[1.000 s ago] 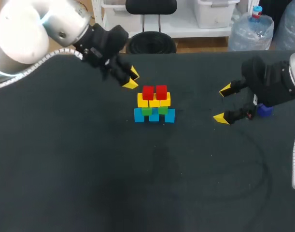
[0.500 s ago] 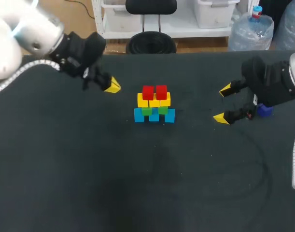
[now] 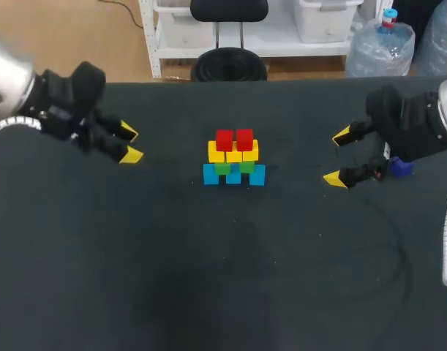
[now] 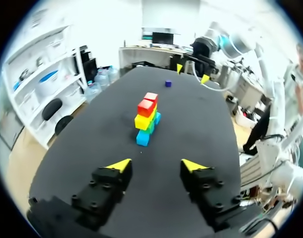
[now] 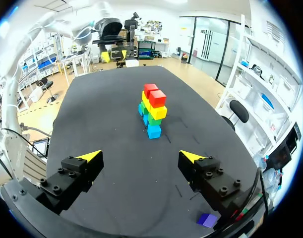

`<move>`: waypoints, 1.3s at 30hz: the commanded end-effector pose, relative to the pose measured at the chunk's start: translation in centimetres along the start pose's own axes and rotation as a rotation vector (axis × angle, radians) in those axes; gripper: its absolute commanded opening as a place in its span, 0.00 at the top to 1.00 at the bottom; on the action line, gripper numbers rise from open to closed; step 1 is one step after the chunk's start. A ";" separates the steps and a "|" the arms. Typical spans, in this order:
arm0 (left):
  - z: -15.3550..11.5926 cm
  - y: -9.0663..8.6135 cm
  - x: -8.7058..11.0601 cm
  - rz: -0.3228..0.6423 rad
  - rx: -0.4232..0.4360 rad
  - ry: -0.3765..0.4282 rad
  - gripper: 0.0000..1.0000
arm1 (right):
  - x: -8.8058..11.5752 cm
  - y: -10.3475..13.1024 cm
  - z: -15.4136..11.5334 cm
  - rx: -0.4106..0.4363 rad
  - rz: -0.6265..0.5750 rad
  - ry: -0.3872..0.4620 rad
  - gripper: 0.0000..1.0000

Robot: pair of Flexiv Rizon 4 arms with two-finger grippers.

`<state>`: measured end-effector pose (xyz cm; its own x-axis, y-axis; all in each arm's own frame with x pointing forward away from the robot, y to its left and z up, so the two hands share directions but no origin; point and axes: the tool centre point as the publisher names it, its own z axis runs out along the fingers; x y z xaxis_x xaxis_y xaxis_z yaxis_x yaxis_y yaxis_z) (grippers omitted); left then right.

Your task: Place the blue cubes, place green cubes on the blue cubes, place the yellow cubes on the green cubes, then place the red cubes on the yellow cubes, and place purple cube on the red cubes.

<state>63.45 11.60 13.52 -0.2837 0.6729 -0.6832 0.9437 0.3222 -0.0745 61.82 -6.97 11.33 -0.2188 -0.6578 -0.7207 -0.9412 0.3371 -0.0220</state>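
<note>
- left gripper: fingers spread wide, nothing between them and nothing touched. It hangs over the table, well off to the left of the stack.
- right gripper: fingers also spread wide, with only bare table in the gap. It sits well apart from the stack, on the stack's right.
- Counts, from the head view:
  - blue cubes: three, in a row on the table.
  - green cubes: two, resting on the blue.
  - yellow cubes: three as far as I can make out, resting on the green.
  - red cubes: two on top, side by side with a small gap between them.
- purple cube: one, on the table and not on the stack. In the head view it lies just behind the right gripper's body, which partly hides it.
- Right wrist view: the purple cube lies low beside the base of one finger, outside the gap. The stack stands ahead of the tips, and the left gripper shows small beyond it.
- Left wrist view: the purple cube shows whole on the table, beyond the stack and near the far right gripper.
- Both wrist views see the rows end-on, so the layers read as one column of colours. The count per layer comes only from the head view.
</note>
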 end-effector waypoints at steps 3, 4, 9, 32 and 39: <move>-1.4 -1.6 1.4 -0.109 -0.349 -0.082 0.00 | 0.1 -0.1 0.1 -0.003 -0.001 -0.005 0.00; -1.4 -1.6 1.4 -0.109 -0.349 -0.082 0.00 | 0.1 -0.1 0.1 -0.003 -0.001 -0.005 0.00; -1.4 -1.6 1.4 -0.109 -0.349 -0.082 0.00 | 0.1 -0.1 0.1 -0.003 -0.001 -0.005 0.00; -1.4 -1.6 1.4 -0.109 -0.349 -0.082 0.00 | 2.8 -4.1 -1.9 0.065 -0.048 0.058 0.00; -1.4 -1.6 1.4 -0.109 -0.349 -0.082 0.00 | 4.6 -6.3 -3.5 -0.001 -0.212 0.159 0.00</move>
<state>61.26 13.37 13.71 -0.3439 0.5648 -0.7501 0.7961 0.5991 0.0861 65.33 -13.67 10.01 -0.0991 -0.7868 -0.6091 -0.9547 0.2479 -0.1648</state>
